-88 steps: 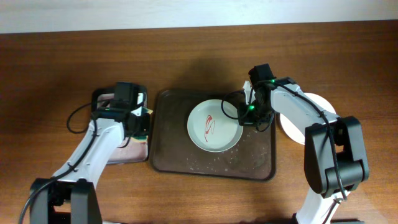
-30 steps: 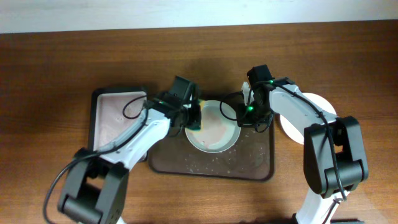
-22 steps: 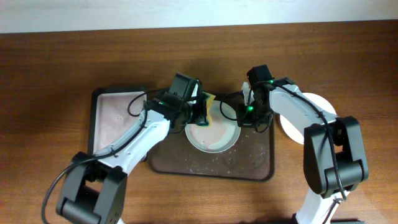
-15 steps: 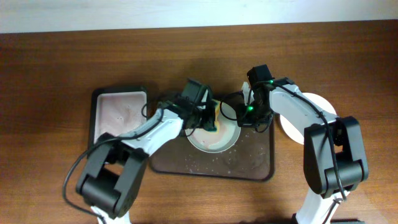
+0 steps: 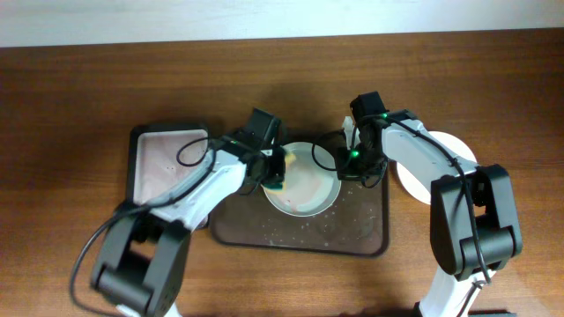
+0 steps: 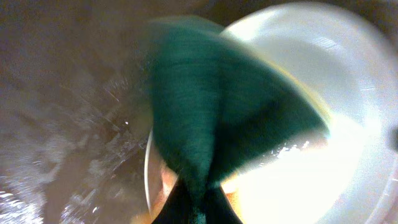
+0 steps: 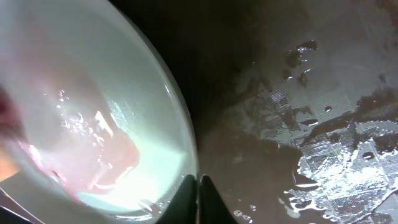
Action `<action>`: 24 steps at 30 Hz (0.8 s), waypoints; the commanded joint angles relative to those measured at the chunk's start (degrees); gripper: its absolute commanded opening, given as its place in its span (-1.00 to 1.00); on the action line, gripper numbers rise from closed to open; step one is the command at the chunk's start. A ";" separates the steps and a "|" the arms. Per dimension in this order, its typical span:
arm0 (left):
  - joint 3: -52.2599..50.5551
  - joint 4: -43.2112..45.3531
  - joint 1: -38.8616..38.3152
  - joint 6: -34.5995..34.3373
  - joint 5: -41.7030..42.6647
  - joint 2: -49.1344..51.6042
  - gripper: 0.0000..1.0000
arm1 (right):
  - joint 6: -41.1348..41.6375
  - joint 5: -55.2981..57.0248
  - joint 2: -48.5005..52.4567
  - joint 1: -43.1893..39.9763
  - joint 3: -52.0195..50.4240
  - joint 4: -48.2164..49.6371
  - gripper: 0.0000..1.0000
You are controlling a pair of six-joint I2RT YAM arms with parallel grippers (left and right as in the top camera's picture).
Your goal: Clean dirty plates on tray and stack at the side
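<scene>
A white plate (image 5: 308, 189) lies in the dark brown tray (image 5: 361, 233), its inside covered by a wet pink film (image 7: 93, 143). My left gripper (image 5: 270, 167) is shut on a green and yellow sponge (image 5: 278, 183) that presses on the plate's left part. In the left wrist view the sponge (image 6: 217, 112) fills the middle, over the plate (image 6: 354, 124). My right gripper (image 5: 352, 164) pinches the plate's right rim. In the right wrist view its tips (image 7: 198, 186) close on the rim of the plate (image 7: 74, 74), above the wet tray (image 7: 298, 93).
A smaller black tray with a pinkish inside (image 5: 167, 167) stands left of the brown tray. Another white plate (image 5: 458, 150) lies on the table to the right, partly under my right arm. Water drops cover the brown tray's floor (image 5: 300, 231).
My left arm came from the black tray with the sponge and swept across the plate, now back at its left part. The red mark has become a pink film. The right arm stayed put.
</scene>
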 commanded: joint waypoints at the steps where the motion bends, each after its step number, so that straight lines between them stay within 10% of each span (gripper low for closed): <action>1: -0.22 -0.42 0.74 1.99 -0.31 -9.97 -1.00 | -0.44 1.36 -0.48 0.02 -0.15 -0.24 -0.43; 14: -0.50 -15.06 12.41 1.97 -14.43 -14.29 -1.00 | -0.42 -1.70 -0.44 0.04 -3.85 3.10 -0.48; 24: -4.33 -11.13 26.03 7.23 -10.14 -9.62 -1.00 | -0.42 -2.08 -0.46 0.02 -4.52 4.31 -0.92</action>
